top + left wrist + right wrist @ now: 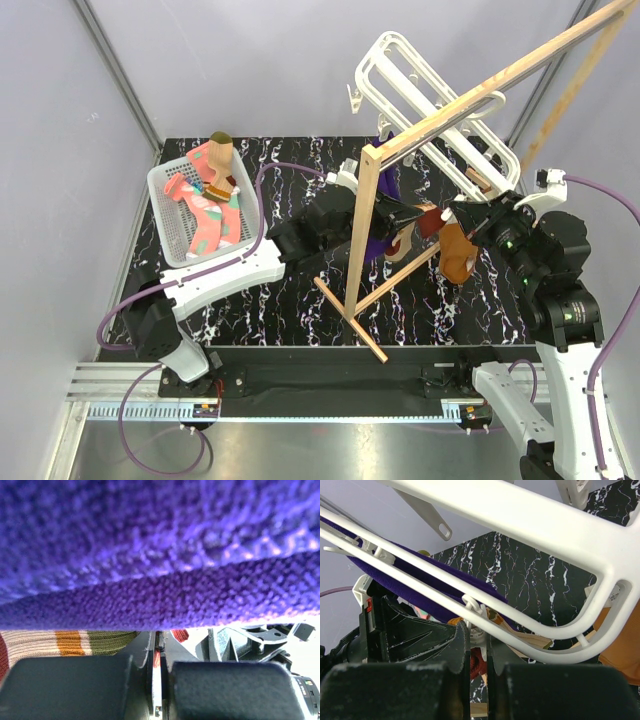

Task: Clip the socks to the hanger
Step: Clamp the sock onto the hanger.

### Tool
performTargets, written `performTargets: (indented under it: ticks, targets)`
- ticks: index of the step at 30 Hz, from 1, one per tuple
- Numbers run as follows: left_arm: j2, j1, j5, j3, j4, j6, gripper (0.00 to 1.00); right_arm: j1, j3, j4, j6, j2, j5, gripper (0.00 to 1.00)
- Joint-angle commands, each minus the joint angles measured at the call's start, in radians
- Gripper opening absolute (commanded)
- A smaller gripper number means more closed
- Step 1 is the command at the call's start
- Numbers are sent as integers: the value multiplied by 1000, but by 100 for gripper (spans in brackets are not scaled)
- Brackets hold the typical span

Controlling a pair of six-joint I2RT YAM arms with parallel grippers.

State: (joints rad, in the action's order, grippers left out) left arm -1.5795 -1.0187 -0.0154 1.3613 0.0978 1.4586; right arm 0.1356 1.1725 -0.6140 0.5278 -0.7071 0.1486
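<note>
The white hanger (420, 70) hangs tilted from the wooden rail, with a purple cloth (385, 190) below it. My left gripper (392, 215) is under the purple cloth (150, 555). In the left wrist view it (159, 647) is shut on a thin fold of a striped sock (65, 642). My right gripper (458, 215) faces it. In the right wrist view it (479, 642) is shut on a small white clip (478, 630) dangling from the hanger bars (545, 525), with red-brown sock fabric (477, 662) just below. Pink socks (210, 215) and an olive-toed sock (218, 150) lie in the basket.
The white basket (160, 215) stands at the far left of the black marbled table. The wooden rail stand (360, 240) rises between the arms, its foot bar reaching toward the front. An orange-brown cloth (457, 262) hangs beside my right gripper.
</note>
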Motion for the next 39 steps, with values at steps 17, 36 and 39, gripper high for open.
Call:
performTargets:
  ticks: [17,36,39]
  targets:
    - [29,-15,-20,52,109,8,0,10,-27,-30,-5,-3,17,0]
    - [7,-15,-12,59,152,31,0,7,-13,-33,-3,6,22,16]
    - [4,-14,-5,48,167,32,0,9,-4,-32,-3,6,25,29]
